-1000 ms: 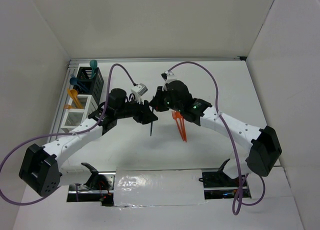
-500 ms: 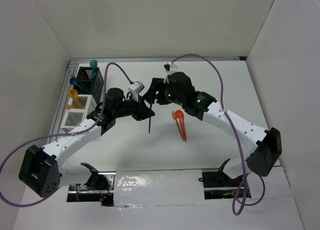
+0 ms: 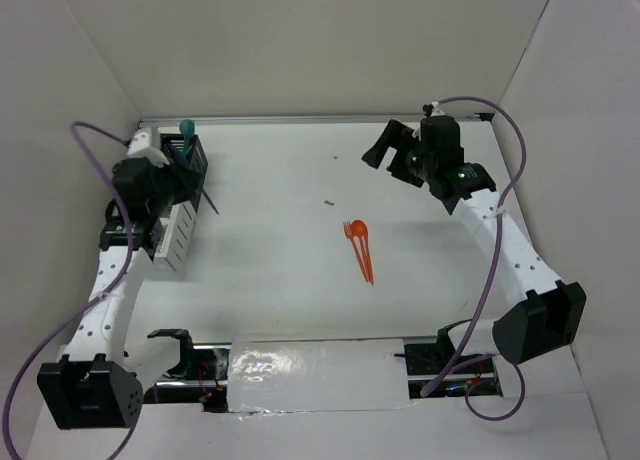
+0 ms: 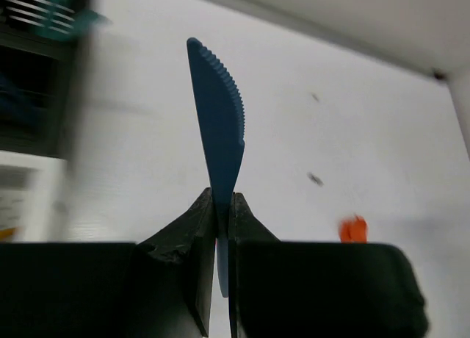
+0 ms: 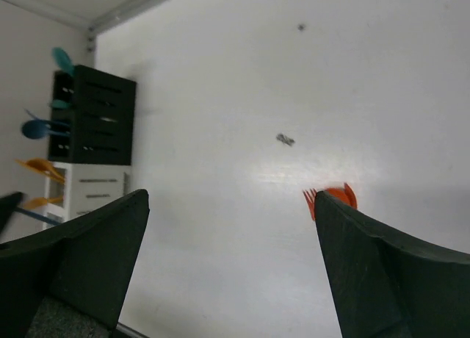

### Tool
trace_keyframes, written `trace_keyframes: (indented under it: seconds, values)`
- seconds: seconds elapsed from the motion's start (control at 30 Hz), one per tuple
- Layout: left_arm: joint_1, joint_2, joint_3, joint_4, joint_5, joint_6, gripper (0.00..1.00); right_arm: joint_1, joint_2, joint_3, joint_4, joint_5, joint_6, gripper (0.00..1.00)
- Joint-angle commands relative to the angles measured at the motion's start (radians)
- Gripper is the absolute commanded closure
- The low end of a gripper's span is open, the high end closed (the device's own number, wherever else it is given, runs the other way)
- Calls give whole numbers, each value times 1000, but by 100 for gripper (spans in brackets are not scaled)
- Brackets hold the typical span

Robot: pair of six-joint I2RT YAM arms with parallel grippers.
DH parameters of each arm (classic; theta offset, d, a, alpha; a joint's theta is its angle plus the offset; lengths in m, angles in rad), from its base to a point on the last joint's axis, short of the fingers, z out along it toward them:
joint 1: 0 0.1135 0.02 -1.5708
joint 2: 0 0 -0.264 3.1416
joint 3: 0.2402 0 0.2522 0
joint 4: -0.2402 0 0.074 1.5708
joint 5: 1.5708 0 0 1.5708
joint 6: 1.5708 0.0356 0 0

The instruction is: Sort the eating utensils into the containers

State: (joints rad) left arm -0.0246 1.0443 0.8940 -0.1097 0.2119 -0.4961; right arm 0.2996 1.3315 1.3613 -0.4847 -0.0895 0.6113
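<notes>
My left gripper (image 3: 188,186) (image 4: 221,206) is shut on a dark blue knife (image 4: 219,117), whose serrated blade sticks out past the fingertips. In the top view the knife (image 3: 210,200) hangs just right of the black container (image 3: 192,158). White containers (image 3: 176,230) continue the row towards me. My right gripper (image 3: 386,158) (image 5: 229,197) is open and holds nothing, high over the table's back right. An orange fork and spoon (image 3: 358,248) (image 5: 330,197) lie together mid-table.
A teal spoon (image 3: 186,132) stands in the black bin (image 5: 95,117), and orange utensils (image 5: 37,165) stick out of a white bin (image 5: 92,187). A small dark speck (image 3: 329,202) lies on the table. Walls close in left, back and right.
The right gripper opened, let go of the knife and pulled back to the far right. The left gripper closed on the knife and swung left to the containers.
</notes>
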Motion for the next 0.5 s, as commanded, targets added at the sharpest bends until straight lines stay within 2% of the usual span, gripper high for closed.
trace_keyframes:
  seconds: [0.0,0.07,0.1,0.17,0.23,0.3,0.4,0.47]
  values:
    - [147,-61,91,-119,-205,-16,93,4,-35,-89,-2,-44,-34,0]
    - [272,-84,82,-120,-210,-16,92,7,-34,-117,9,-17,-44,0]
    - [267,-98,68,-120,-270,-16,92,6,-29,-131,9,-7,-62,0]
    - [360,-116,33,-94,-301,-24,91,6,-25,-143,18,23,-77,0]
    - [377,-133,-16,-42,-301,11,88,4,-15,-154,29,43,-93,0]
    - [431,-139,-35,36,-267,37,88,-2,6,-163,54,43,-100,0]
    - [443,-89,-27,103,-160,89,88,-13,46,-163,54,34,-113,0]
    - [443,-35,-12,218,-57,108,88,-11,64,-163,54,25,-113,0]
